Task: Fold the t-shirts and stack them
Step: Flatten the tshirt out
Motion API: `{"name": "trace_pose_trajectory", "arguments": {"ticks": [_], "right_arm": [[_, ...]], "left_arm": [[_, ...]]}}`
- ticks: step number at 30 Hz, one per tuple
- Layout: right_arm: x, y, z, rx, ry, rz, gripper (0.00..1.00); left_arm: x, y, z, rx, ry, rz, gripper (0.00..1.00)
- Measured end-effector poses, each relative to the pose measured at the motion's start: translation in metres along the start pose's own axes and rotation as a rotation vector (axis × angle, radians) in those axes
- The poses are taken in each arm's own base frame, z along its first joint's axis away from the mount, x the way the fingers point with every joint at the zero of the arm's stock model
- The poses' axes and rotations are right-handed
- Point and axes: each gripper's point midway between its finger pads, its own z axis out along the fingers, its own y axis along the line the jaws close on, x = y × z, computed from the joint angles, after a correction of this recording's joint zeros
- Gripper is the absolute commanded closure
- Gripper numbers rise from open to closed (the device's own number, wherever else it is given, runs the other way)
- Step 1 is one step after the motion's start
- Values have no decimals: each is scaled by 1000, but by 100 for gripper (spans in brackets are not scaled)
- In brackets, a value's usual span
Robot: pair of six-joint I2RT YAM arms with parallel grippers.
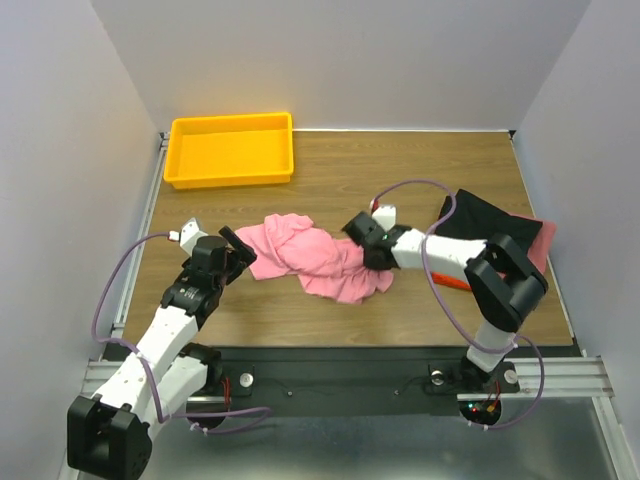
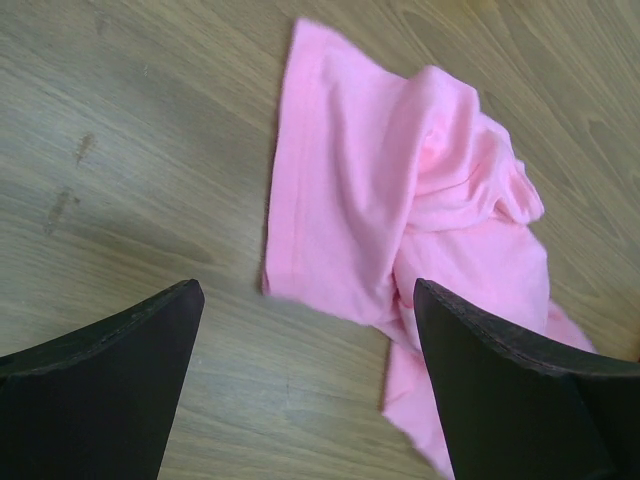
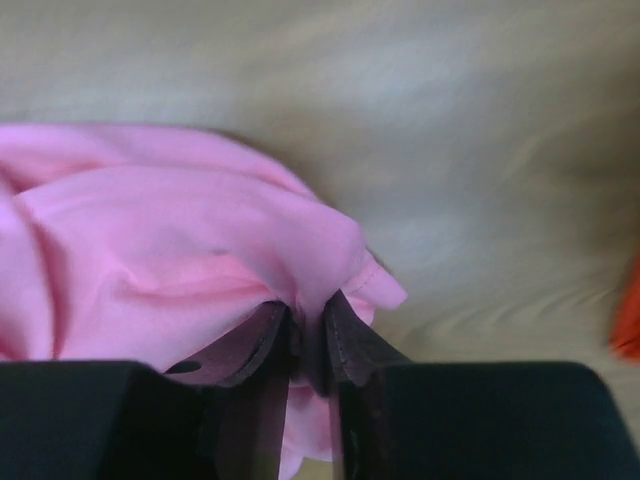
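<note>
Two tools in play, and the right tool [image 3: 308,320] is the busy one: its jaws are pinched almost together on a fold of the pink shirt [image 3: 180,240], with cloth bunched between the dark fingers [image 3: 350,345]. From above, it sits at the right-hand end of that shirt, which lies in a crumpled heap across the middle of the wooden surface [image 1: 400,160]. Over on the other side, the left tool [image 2: 305,290] has its jaws spread wide and grips nothing, poised at the shirt's left end, where one flat hem runs straight along the wood. Out to the right, behind the right arm, a folded black shirt [image 1: 485,215] rests on top of a second pink shirt [image 1: 543,240], and a sliver of orange-red cloth [image 1: 452,283] peeks out from under the arm. Far back left, a yellow tray [image 1: 182,150] sits on the surface, well apart from the shirts
</note>
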Motion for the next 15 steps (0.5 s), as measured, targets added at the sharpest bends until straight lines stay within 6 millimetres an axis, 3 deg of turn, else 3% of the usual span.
{"name": "trace_pose_trajectory", "arguments": {"ticks": [2,3,5,7,11,15], "right_arm": [[-30,-21,17,72,-19,14,19],[-46,-28,24,100,-34,19,0],[-77,-43,37,150,-61,17,0],[-92,-46,38,153,-77,17,0],[-93,-43,20,104,-92,13,0],[-79,-51,-10,36,-103,56,0]], "left_arm": [[0,-1,0,4,1,-1,1],[0,-2,0,10,3,-1,2],[3,-5,2,26,12,3,2],[6,-6,4,31,26,14,2],[18,-4,9,27,81,44,2],[39,-8,10,63,148,73,3]]}}
